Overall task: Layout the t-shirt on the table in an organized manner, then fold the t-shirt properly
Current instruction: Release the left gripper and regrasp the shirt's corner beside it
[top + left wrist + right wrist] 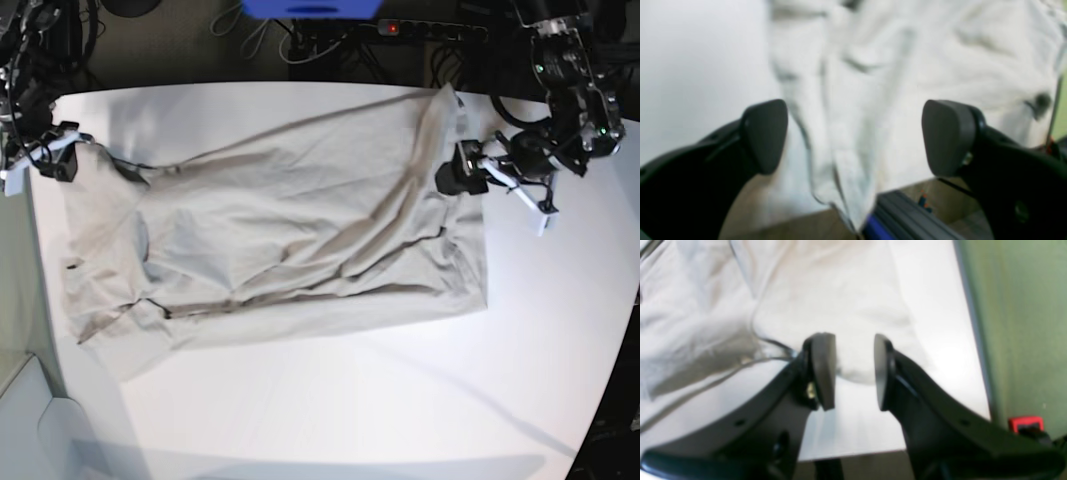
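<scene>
Here the left claw (853, 136) stands wide, its two dark rounded pads far apart, with a blurred ridge of the t-shirt (846, 110) running between them and touching neither. The cloth's point hangs over the table (690, 66) edge there; what lies below it is too soft to name. The right claw (853, 371) is narrower, pads parted by a clear gap, and a pale lobe of cloth sits beyond that gap; whether it is pinched cannot be told. From the base view the grey-beige t-shirt (280, 240) lies spread and creased across the white table (400, 400), hem toward the left claw (462, 178), collar end toward the right claw (58, 160). Bare table lies open nearer the camera.
</scene>
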